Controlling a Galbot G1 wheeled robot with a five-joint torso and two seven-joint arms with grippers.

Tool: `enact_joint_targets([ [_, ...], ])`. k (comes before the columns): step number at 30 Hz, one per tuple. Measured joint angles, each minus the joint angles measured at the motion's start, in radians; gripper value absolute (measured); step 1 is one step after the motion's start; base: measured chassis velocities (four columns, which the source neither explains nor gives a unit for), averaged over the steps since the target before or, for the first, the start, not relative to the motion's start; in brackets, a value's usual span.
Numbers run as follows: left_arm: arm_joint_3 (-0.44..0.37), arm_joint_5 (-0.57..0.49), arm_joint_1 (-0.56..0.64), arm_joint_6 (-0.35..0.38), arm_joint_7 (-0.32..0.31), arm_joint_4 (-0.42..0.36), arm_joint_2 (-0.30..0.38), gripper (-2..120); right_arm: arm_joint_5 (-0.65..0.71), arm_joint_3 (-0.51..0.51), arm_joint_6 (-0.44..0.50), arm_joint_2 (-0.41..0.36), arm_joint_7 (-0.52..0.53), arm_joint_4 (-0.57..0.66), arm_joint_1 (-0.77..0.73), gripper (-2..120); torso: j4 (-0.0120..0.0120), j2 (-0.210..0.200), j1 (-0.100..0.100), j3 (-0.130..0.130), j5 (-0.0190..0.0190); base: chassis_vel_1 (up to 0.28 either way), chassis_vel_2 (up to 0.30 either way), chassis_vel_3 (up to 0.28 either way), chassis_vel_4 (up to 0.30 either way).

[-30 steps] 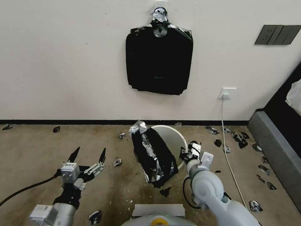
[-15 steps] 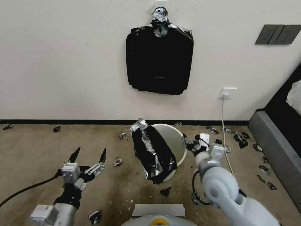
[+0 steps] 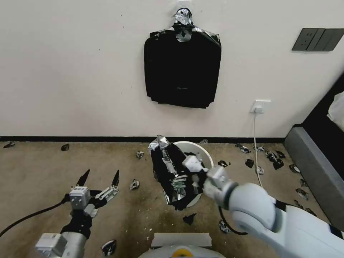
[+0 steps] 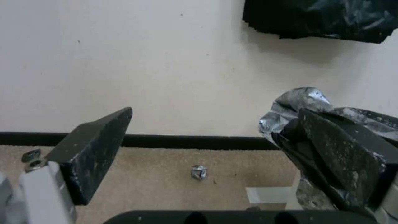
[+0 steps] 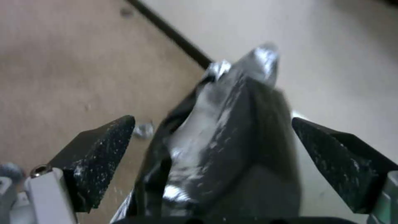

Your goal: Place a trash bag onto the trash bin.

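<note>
Right gripper (image 5: 211,161) jaws wide, trash bag (image 3: 172,172) between them, positioned to grip; left gripper (image 3: 100,179) idle, 2 jaws wide.

We stand on a worn beige carpet floor (image 3: 46,168) that meets the wall at a black skirting strip. Directly on it sits the round cream-white plastic trash bin (image 3: 199,153), near the wall, with the crinkly glossy black trash bag (image 3: 172,172) draped over its left side. Small torn black scraps (image 3: 272,159) lie scattered on the carpet, thickest to our right of the bin, with a few to our left. A white cable (image 3: 264,193) trails across the carpet.
</note>
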Motion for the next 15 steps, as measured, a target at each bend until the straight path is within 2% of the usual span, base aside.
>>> enact_joint_targets([
  [1,0.0,0.0,0.0,0.0,0.0,0.0,0.0,100,0.0,0.0,0.0,0.0,0.0,0.0,0.0,100,0.0,0.0,0.0,0.0,0.0,0.0,0.0,0.0,0.0],
  [2,0.003,0.002,-0.003,0.0,0.0,0.0,0.0,100,-0.014,-0.044,-0.037,0.021,0.043,-0.017,0.032,100,0.0,0.0,0.0,0.0,0.0003,0.0,0.0,0.0,0.0],
  [4,0.009,0.006,-0.008,0.0,0.0,0.001,-0.001,100,-0.08,-0.085,-0.049,0.039,0.077,-0.045,0.059,100,0.0,0.0,0.0,0.0,0.0002,0.0,0.0,0.0,0.0],
  [7,0.01,0.009,-0.009,0.0,0.0,0.001,-0.001,100,-0.106,-0.1,-0.049,0.04,0.086,-0.053,0.068,99,-0.0001,0.0,0.0,0.0,0.0002,0.0,0.0,0.0,0.0],
  [10,0.014,0.012,-0.013,0.001,0.0,0.002,0.004,100,-0.142,-0.126,-0.05,0.009,0.101,-0.058,0.074,86,-0.0001,0.0,0.0,0.0,0.0001,0.0,0.0,0.0,0.0],
  [12,0.014,0.011,-0.014,0.001,0.0,0.003,0.005,100,-0.147,-0.13,-0.05,-0.002,0.101,-0.057,0.07,84,-0.0002,0.0,0.0,0.0,0.0001,0.0,0.0,0.0,0.0],
  [14,0.015,0.008,-0.018,0.001,0.0,0.008,0.008,100,-0.173,-0.132,-0.049,-0.016,0.101,-0.053,0.063,73,-0.0003,0.0,0.0,0.0,0.0002,0.0,0.0,0.0,0.0],
  [15,0.015,0.008,-0.018,0.001,0.0,0.008,0.008,100,-0.173,-0.132,-0.049,-0.016,0.101,-0.053,0.063,73,-0.0003,0.0,0.0,0.0,0.0002,0.0,0.0,0.0,0.0],
])
